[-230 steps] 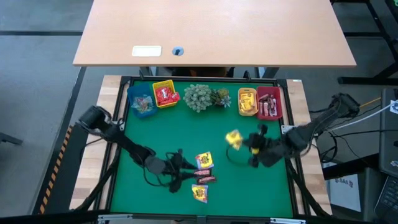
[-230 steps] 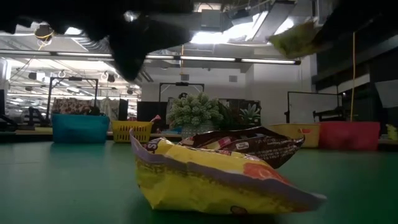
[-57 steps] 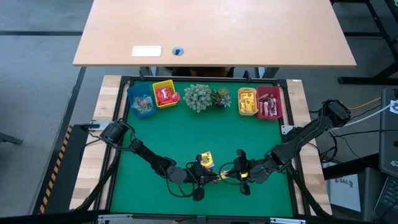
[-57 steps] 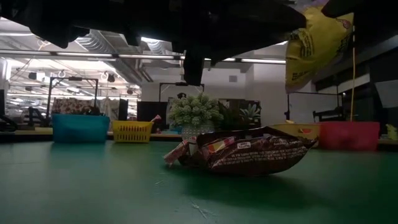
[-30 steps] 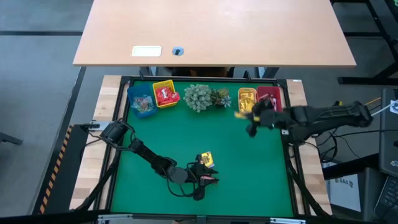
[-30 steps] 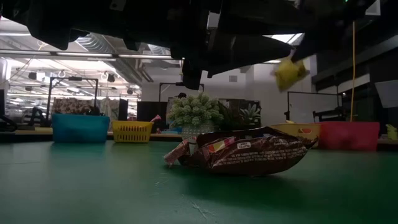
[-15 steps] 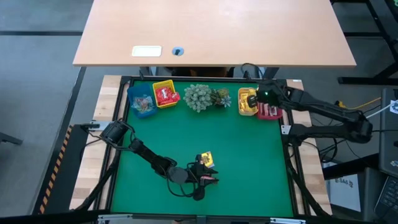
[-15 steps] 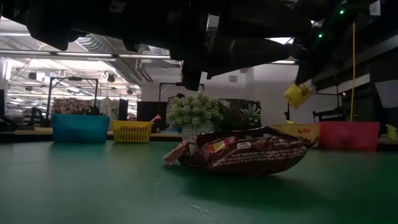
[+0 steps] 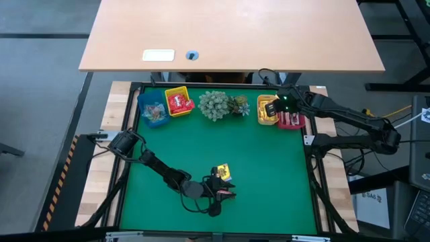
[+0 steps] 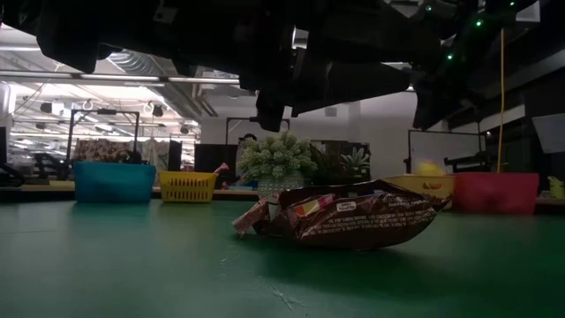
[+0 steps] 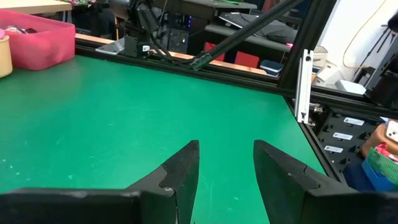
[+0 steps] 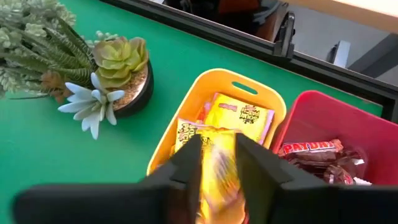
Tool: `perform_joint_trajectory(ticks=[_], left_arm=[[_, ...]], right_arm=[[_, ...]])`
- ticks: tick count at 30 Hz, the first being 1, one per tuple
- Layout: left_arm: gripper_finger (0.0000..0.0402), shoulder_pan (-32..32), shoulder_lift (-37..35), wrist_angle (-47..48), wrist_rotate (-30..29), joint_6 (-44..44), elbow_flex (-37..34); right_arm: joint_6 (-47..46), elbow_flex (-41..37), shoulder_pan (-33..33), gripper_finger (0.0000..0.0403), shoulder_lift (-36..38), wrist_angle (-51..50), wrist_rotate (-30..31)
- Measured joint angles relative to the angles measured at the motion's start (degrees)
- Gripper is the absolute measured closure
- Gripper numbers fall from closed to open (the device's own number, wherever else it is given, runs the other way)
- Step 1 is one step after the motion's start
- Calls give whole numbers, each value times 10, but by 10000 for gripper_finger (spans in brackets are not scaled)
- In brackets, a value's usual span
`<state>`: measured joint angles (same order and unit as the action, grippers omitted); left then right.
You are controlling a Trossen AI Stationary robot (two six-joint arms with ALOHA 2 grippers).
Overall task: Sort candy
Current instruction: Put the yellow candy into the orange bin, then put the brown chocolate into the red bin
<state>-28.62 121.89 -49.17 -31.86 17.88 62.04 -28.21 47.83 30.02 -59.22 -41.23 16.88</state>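
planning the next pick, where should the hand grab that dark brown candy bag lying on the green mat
Grip the dark brown bag across its puffed middle, coming straight down. It lies flat on the mat, its crimped ends taper thin, and the left hand already hangs over it with fingers apart. A yellow packet lies close beside it, so keep the fingers narrow.

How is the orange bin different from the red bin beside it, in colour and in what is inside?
The orange bin is orange-yellow and holds yellow packets; the red bin is red and holds dark brown-red bars. The right gripper hangs over the orange bin, not over the red bin. Both are small open bins side by side at the table's far edge.
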Motion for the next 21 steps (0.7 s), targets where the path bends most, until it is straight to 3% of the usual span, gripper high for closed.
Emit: perform_joint_trajectory(ticks=[5,10,14,17,21], left_arm=[[262,-4,0,7,0,-30,0],[262,-29,0,9,-1,-181,0],[262,-58,0,35,-39,-260,0],[263,-74,0,78,-87,-252,0],[263,-79,0,150,-88,-192,0]], right_arm=[[-1,0,0,221,0,-1,0],[-23,0,0,160,0,-9,-33],[-33,0,0,136,0,-9,-68],[-33,0,0,129,0,-9,-91],[-49,0,0,127,0,-9,-148]])
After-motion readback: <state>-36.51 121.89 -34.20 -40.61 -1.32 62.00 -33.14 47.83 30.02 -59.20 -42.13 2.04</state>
